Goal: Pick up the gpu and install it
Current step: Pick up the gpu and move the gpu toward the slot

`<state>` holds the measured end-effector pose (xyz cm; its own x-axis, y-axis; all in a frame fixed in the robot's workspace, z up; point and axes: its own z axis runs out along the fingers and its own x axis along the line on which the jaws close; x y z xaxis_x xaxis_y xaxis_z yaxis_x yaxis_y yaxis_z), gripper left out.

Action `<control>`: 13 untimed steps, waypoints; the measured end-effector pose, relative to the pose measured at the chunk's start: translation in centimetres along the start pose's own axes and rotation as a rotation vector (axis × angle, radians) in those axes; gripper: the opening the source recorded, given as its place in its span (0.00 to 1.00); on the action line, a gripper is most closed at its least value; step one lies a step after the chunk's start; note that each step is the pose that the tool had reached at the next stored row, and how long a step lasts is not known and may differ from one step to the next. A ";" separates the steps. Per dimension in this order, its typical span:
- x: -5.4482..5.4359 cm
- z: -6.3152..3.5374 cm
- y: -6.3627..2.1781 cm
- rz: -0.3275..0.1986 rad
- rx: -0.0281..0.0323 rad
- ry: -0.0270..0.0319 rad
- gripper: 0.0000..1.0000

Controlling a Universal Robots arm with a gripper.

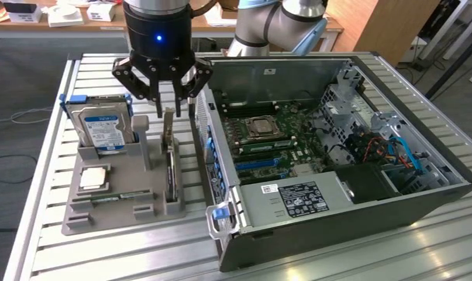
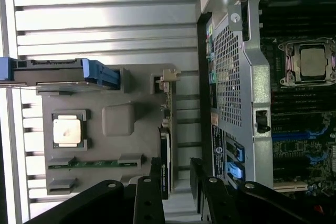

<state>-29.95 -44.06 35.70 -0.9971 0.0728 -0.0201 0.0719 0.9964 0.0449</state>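
A slatted metal bench (image 1: pixel 103 257) carries a grey holder tray (image 1: pixel 114 213) near its edge on the exterior view's left, and an open computer case (image 1: pixel 361 216) takes up the middle and the side on the exterior view's right. At the tray's far corner on the exterior view's left, a hard drive (image 1: pixel 103 126) with a blue and white label stands upright in blue rails. In front of it a square processor chip (image 1: pixel 93 178) lies flat in a recess, and nearer the bench's front edge a narrow green memory stick (image 1: pixel 114 198) lies in its slot. Along the tray's side next to the case, the gpu (image 1: pixel 170 158) stands on its long edge in a slot, with its pale bracket at the far end. The gripper (image 1: pixel 175 110) hangs straight above the card's middle with its fingers (image 2: pixel 148 198) spread. In the wrist view the card passes between them and is not pinched. Just beside the tray, the case lies on its side with the motherboard (image 1: pixel 275 146) facing up.
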 end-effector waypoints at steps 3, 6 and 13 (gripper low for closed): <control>0.0 0.45 -0.02 0.000 0.0000 0.0000 0.36; 0.0 0.88 -0.04 0.000 0.0001 0.0002 0.36; 0.0 2.10 -0.09 -0.001 0.0000 0.0001 0.36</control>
<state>-29.95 -44.06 33.60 -0.9972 0.0721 -0.0201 0.0712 0.9965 0.0449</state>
